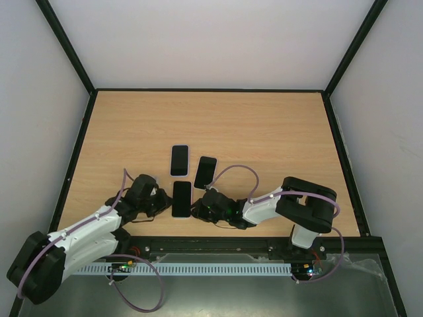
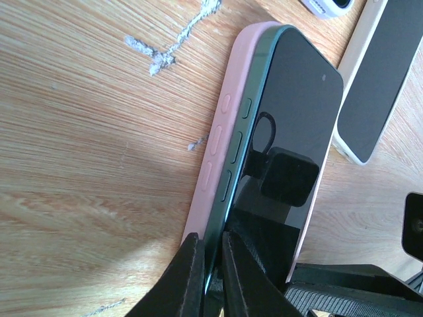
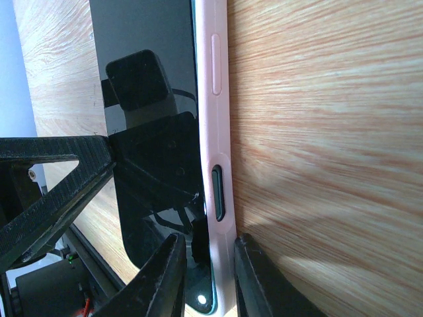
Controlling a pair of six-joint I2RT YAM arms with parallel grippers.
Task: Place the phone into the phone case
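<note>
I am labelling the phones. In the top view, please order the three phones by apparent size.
1. The pink-cased phone looks longest, though it may only lie nearer the camera.
2. The white-rimmed phone and the tilted phone look alike; I cannot rank them.

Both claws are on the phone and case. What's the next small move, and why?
Probably push the left edge of the phone down with the left claw: its green button side stands exposed above the pink case wall, while the edge at the right claw looks seated.
</note>
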